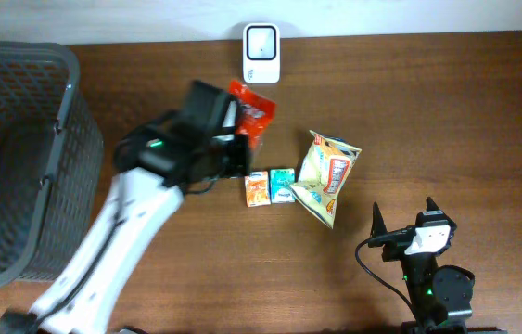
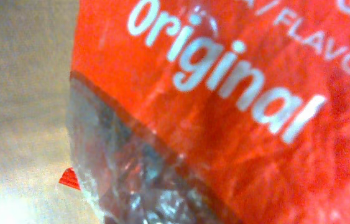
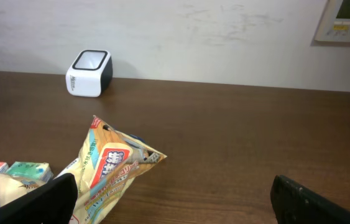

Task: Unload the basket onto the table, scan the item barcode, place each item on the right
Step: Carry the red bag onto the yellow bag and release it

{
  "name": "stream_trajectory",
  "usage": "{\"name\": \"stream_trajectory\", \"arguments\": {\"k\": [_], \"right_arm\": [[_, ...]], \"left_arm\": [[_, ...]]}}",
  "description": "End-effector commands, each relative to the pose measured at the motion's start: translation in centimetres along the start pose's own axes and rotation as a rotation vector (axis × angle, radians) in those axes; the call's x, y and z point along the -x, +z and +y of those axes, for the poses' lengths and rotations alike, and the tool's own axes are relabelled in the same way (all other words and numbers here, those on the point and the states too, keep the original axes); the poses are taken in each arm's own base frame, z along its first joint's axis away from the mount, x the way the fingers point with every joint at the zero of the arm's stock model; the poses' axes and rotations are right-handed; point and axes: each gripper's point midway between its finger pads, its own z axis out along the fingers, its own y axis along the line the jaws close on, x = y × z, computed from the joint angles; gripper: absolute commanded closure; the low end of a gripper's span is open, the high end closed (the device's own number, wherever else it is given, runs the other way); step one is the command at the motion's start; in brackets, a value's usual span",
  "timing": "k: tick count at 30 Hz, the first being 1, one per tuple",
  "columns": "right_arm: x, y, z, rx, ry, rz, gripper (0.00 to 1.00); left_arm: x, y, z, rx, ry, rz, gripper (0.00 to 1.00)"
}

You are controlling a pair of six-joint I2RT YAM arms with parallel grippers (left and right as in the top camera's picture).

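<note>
A red snack bag (image 1: 257, 109) printed "Original" hangs just below the white barcode scanner (image 1: 261, 53) at the table's far edge. My left gripper (image 1: 245, 139) is shut on the bag's lower part. In the left wrist view the red bag (image 2: 237, 112) fills the frame; its crinkled clear seam is at the bottom and my fingers are hidden. The barcode does not show. My right gripper (image 1: 402, 209) stands open over bare table at the front right, with nothing between its fingers (image 3: 38, 199). In the right wrist view the scanner (image 3: 89, 73) stands far off.
A yellow snack bag (image 1: 327, 176) lies mid-table, seen also in the right wrist view (image 3: 109, 168). Two small cartons, orange (image 1: 258, 188) and green (image 1: 283, 185), lie left of it. A dark mesh basket (image 1: 68, 102) fills the left side.
</note>
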Motion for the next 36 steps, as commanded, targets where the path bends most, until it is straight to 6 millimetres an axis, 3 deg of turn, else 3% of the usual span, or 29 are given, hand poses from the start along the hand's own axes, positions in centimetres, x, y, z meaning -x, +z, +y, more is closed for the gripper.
{"name": "stream_trajectory", "arguments": {"k": [1, 8, 9, 11, 12, 14, 16, 17, 21, 25, 26, 28, 32, 36], "right_arm": [[-0.3, 0.0, 0.0, -0.002, 0.0, 0.006, 0.02], [-0.3, 0.0, 0.0, -0.001, 0.0, 0.006, 0.02], [-0.3, 0.0, 0.0, -0.001, 0.0, 0.007, 0.02], [-0.3, 0.0, 0.0, -0.001, 0.0, 0.007, 0.02], [-0.3, 0.0, 0.0, -0.001, 0.0, 0.007, 0.02], [-0.3, 0.0, 0.0, -0.001, 0.0, 0.006, 0.02], [-0.3, 0.0, 0.0, -0.001, 0.0, 0.007, 0.02], [-0.3, 0.0, 0.0, -0.002, 0.0, 0.007, 0.02], [-0.3, 0.0, 0.0, -0.001, 0.0, 0.007, 0.02], [-0.4, 0.0, 0.0, -0.002, 0.0, 0.007, 0.02], [-0.3, 0.0, 0.0, -0.001, 0.0, 0.007, 0.02], [-0.4, 0.0, 0.0, -0.001, 0.0, 0.007, 0.02], [-0.4, 0.0, 0.0, -0.001, 0.0, 0.007, 0.02], [-0.3, 0.0, 0.0, -0.001, 0.0, 0.007, 0.01]], "left_arm": [[0.6, 4.8, 0.1, 0.147, 0.057, -0.02, 1.0], [-2.4, 13.5, -2.9, 0.15, 0.146, 0.087, 1.0], [-2.9, 14.4, -3.3, 0.149, 0.158, 0.095, 0.95], [-3.5, 15.9, -3.7, 0.167, 0.182, 0.099, 0.78], [-3.7, 16.3, -3.5, 0.19, 0.192, 0.097, 0.75], [-3.8, 16.8, -2.9, 0.242, 0.21, 0.085, 0.47], [-3.8, 16.8, -2.9, 0.245, 0.212, 0.082, 0.35], [-3.6, 16.5, -3.1, 0.24, 0.228, 0.08, 0.19], [-1.9, 13.3, -3.9, 0.23, 0.275, 0.064, 0.09], [1.6, 6.4, -4.2, 0.218, 0.24, -0.014, 0.0], [2.8, 3.8, -4.0, 0.212, 0.22, -0.056, 0.01], [4.0, 0.5, -3.6, 0.195, 0.192, -0.108, 0.01], [4.9, -5.7, -1.4, 0.183, 0.134, -0.195, 0.01], [4.1, -9.5, 0.6, 0.193, 0.099, -0.221, 0.01]]}}
